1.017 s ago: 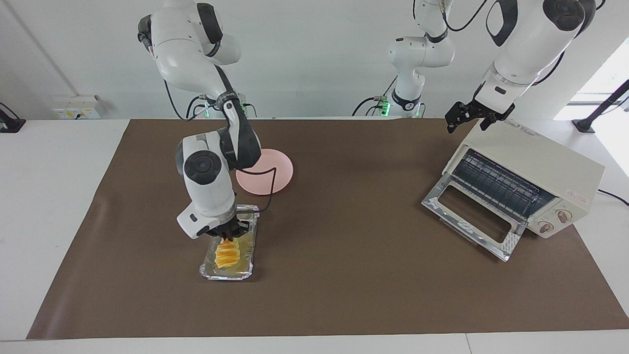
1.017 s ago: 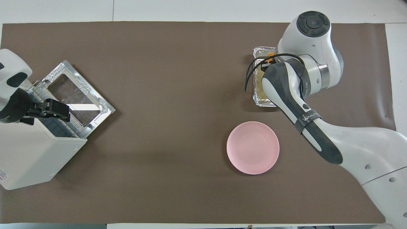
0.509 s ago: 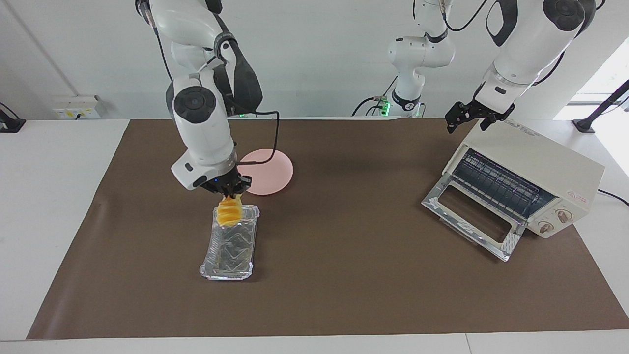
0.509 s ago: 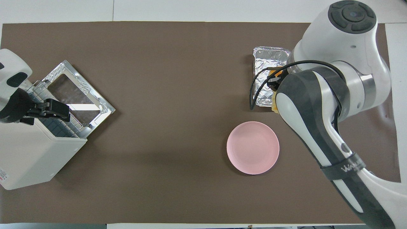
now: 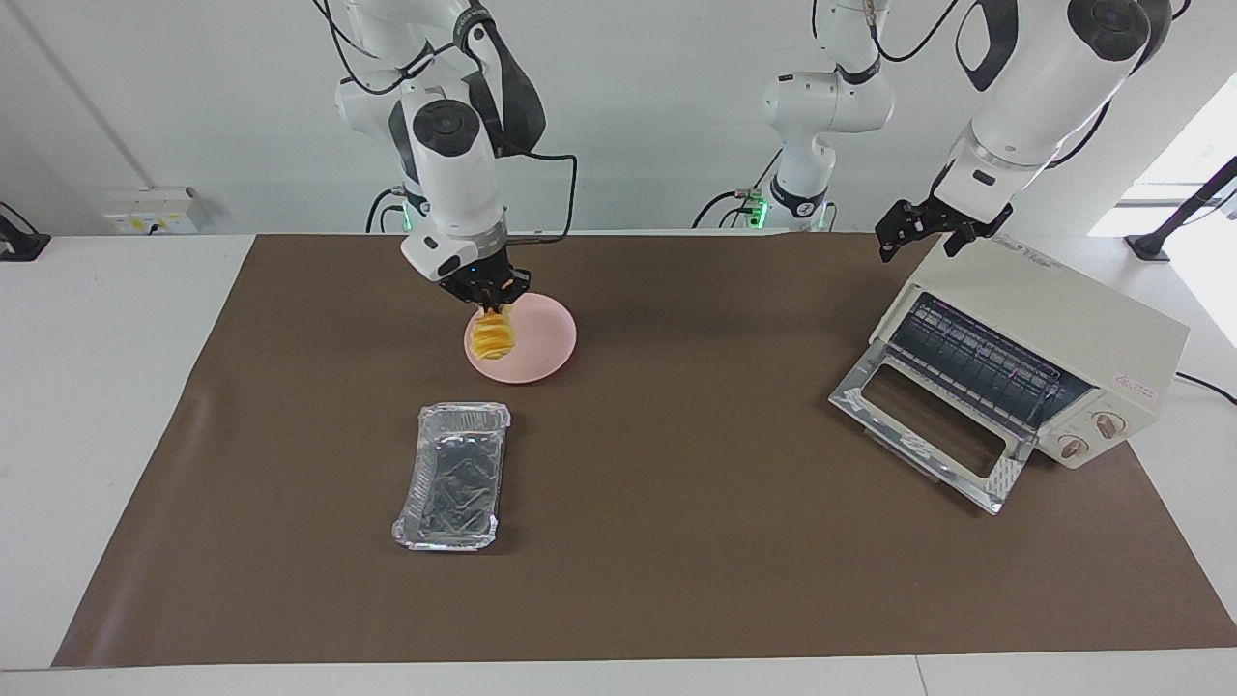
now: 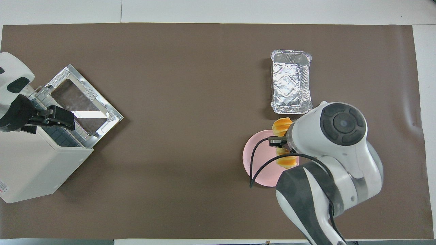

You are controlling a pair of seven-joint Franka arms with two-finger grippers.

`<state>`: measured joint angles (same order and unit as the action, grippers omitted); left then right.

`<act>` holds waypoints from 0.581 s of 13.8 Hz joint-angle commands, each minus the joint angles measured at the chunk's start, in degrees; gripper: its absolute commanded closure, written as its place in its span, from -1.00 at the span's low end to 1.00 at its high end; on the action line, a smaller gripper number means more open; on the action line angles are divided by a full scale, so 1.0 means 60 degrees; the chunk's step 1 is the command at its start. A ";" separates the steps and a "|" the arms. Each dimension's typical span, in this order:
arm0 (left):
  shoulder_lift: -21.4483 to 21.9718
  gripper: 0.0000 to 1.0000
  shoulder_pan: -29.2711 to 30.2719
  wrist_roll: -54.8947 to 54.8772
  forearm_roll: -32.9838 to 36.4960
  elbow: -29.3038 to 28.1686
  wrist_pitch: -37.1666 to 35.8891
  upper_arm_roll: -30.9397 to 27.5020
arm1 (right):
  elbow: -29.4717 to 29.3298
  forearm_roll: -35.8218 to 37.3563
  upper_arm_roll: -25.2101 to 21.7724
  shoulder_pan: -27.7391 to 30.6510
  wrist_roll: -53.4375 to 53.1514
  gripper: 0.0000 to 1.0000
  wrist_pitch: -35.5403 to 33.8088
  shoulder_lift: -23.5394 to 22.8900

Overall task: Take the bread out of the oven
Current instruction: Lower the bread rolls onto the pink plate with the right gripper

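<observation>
The right gripper [image 5: 491,303] is clamping the bread [image 5: 492,337], dangling over the pink plate [image 5: 541,338]; it should lower until the loaf touches before releasing. The left gripper [image 5: 923,230] is waiting, its fingers spread, above the open oven [image 5: 1053,329].

Your right gripper [image 5: 491,295] hangs pointing straight down, wrist upright, fingers pinched on the bread [image 5: 492,334], up in the air toward the right arm's end of the worktop. Your left gripper [image 5: 918,230] waits raised above the oven at the left arm's end.
</observation>
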<state>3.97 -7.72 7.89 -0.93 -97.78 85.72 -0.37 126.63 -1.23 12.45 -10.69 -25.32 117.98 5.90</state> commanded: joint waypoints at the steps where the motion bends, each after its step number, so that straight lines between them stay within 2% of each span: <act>1: 0.0129 -1.00 0.0129 -0.0055 -0.0079 -0.0081 0.0055 0.0047 | 0.1831 -0.0190 -0.0010 -0.0151 -0.0174 1.00 0.1645 0.0672; 4: 0.0129 -1.00 0.0130 -0.0055 -0.0079 -0.0081 0.0055 0.0047 | 0.2857 -0.0190 -0.0010 -0.0634 -0.0832 1.00 0.3403 0.0352; 8: 0.0129 -1.00 0.0144 -0.0055 -0.0079 -0.0081 0.0055 0.0047 | 0.2860 -0.0190 -0.0010 -0.0694 -0.0849 1.00 0.3919 -0.0031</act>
<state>3.97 -7.72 7.89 -0.93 -97.78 85.72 -0.37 143.62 -1.24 12.45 -14.94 -30.25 139.68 5.97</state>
